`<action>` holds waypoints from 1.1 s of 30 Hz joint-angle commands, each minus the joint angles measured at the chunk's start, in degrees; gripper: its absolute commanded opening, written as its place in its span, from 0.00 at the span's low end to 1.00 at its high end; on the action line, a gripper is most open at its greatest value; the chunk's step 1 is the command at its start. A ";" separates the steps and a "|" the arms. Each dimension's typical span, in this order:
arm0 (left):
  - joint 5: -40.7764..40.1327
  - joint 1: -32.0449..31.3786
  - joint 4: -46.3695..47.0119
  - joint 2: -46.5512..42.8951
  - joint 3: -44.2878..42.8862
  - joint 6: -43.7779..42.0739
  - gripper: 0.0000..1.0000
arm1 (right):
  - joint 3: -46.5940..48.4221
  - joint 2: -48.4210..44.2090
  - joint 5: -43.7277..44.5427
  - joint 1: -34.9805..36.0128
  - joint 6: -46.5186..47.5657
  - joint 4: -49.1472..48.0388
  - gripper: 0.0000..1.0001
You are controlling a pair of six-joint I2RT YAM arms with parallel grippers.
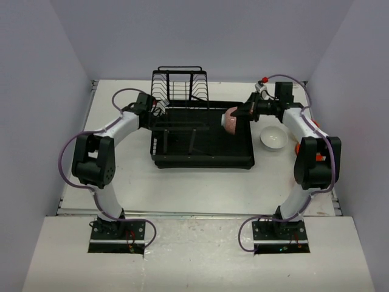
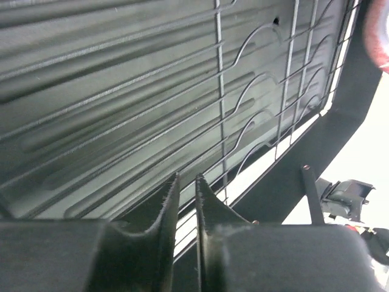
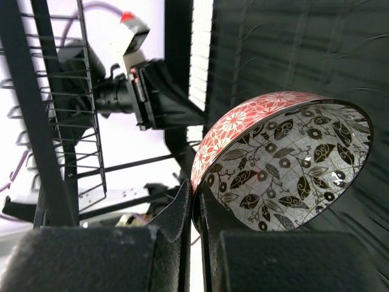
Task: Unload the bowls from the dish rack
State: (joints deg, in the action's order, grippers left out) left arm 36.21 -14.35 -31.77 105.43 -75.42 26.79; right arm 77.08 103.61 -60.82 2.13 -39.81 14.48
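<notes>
The black dish rack [image 1: 200, 159] lies mid-table, its upright wire section [image 1: 180, 85] at the far end. My right gripper [image 1: 238, 114] is shut on the rim of a patterned bowl [image 1: 230, 120], held on edge just above the rack's right side. In the right wrist view the fingers [image 3: 196, 185] pinch that bowl [image 3: 285, 158]; it is red-flowered outside and black-leafed inside. My left gripper [image 1: 159, 111] hovers over the rack's far left corner. Its fingers [image 2: 187, 176] stand a narrow gap apart with nothing between them, above the ribbed tray floor [image 2: 121, 91].
A white bowl [image 1: 273, 139] sits upright on the table right of the rack, under my right forearm. Grey walls close in the table on three sides. Raised wires cross above the tray floor.
</notes>
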 commanded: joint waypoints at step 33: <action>-8.17 3.71 -0.49 -7.43 -4.65 -2.44 0.33 | 18.64 -9.13 56.59 -6.26 18.81 41.94 0.00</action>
State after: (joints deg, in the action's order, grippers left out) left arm 30.81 -11.99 -30.79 101.27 -77.60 25.82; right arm 95.59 95.31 -15.70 -4.01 -23.16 52.36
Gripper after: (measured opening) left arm 0.330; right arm 0.022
